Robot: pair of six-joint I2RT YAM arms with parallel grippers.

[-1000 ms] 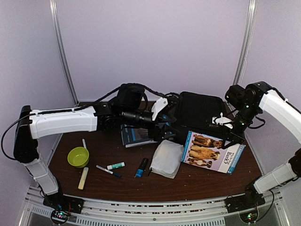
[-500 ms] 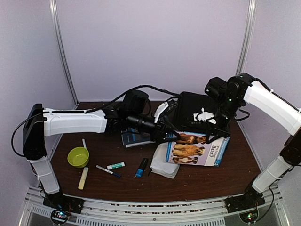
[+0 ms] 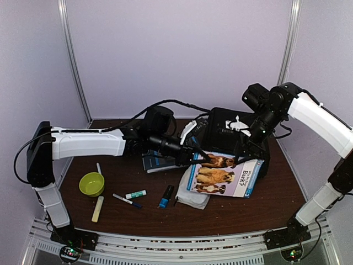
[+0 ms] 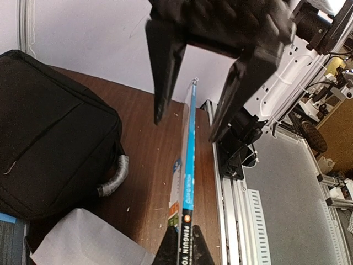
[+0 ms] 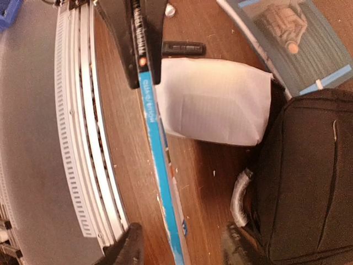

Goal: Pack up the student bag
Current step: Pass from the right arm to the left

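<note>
The student bag [image 3: 234, 132] is a black soft case at the back right, its grey handle [image 4: 113, 178] facing the table front. A thin picture book with dogs on the cover [image 3: 220, 175] hangs tilted in front of it, over a white pouch [image 3: 190, 193]. My left gripper [image 3: 199, 158] is shut on the book's left end; in the left wrist view its fingertips [image 4: 171, 248] pinch the blue spine [image 4: 188, 165]. My right gripper [image 5: 179, 248] is open, its fingers [image 5: 124, 248] standing wide on either side of the book's other end [image 5: 160, 165] without touching it.
A second book [image 3: 160, 160] lies left of the bag. On the left of the table are a green bowl [image 3: 91, 184], a yellowish marker [image 3: 97, 208], two pens [image 3: 127, 200] and a blue marker [image 3: 165, 196]. The slotted rail [image 5: 83, 138] runs along the table front.
The right arm carried the book leftward over the pouch. The left gripper closed on its left end, and the right gripper then opened and let go.
</note>
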